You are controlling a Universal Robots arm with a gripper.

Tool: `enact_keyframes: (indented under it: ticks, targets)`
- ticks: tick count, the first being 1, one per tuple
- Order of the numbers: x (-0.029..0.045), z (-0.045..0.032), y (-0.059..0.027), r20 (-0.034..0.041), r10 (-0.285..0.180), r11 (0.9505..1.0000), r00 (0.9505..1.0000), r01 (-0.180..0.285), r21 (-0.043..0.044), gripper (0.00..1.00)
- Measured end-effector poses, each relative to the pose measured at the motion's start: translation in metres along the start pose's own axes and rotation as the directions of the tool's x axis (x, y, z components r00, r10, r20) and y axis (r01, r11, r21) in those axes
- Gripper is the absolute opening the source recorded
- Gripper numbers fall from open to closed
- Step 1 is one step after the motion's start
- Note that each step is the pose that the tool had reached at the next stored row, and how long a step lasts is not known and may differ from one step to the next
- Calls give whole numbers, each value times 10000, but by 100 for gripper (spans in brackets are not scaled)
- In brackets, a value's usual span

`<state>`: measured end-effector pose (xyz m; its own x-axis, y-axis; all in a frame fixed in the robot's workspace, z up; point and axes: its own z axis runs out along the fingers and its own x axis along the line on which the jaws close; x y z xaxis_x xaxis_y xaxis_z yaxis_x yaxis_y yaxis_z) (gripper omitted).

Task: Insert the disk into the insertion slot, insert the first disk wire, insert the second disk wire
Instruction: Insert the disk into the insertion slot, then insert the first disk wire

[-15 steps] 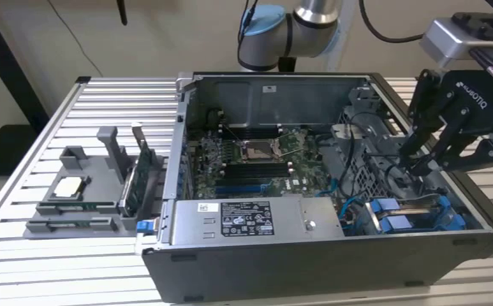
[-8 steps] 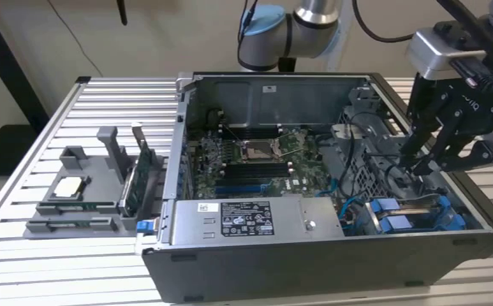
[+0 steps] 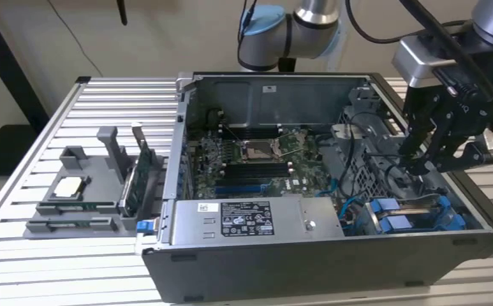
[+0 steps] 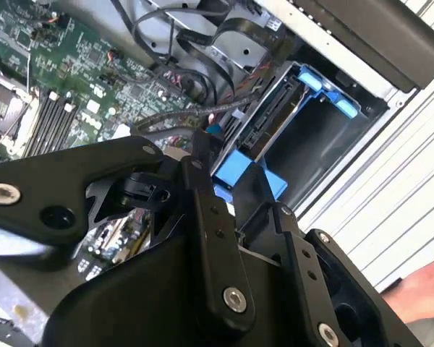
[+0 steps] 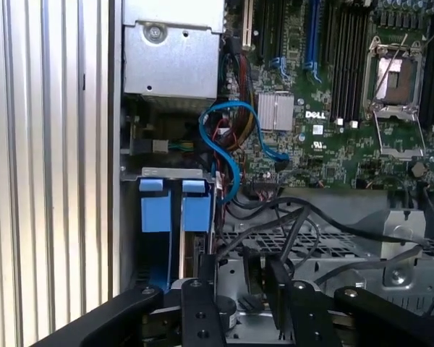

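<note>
You are hovering your gripper [image 3: 416, 167] beside the disk [image 4: 271, 123] sitting in its slot, fingers apart, holding nothing.

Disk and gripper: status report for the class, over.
Gripper hovering over computer case, drive-bay corner. Disk seated in slot, in blue carrier. Black cables lying close by.

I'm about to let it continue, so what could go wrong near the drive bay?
The gripper hangs over loose black cables and may snag them.
The blue cable loops beside the disk and could get pinched.
A person's hand near the case might be struck.
</note>
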<state>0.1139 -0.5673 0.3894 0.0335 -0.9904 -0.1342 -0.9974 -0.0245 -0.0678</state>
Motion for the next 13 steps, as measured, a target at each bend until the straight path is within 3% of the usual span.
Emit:
enact_keyframes:
  ticks: [2, 3, 8, 13]
  targets:
    - [-3, 16, 21, 47, -8, 10000, 10000, 8, 84, 39]
    - [-5, 20, 24, 69, -9, 10000, 10000, 8, 96, 31]
    - [-10, 41, 41, 247, -4, 9999, 9997, 0, 142, 31]
    - [-12, 47, 46, 272, -2, 9999, 9996, -2, 148, 29]
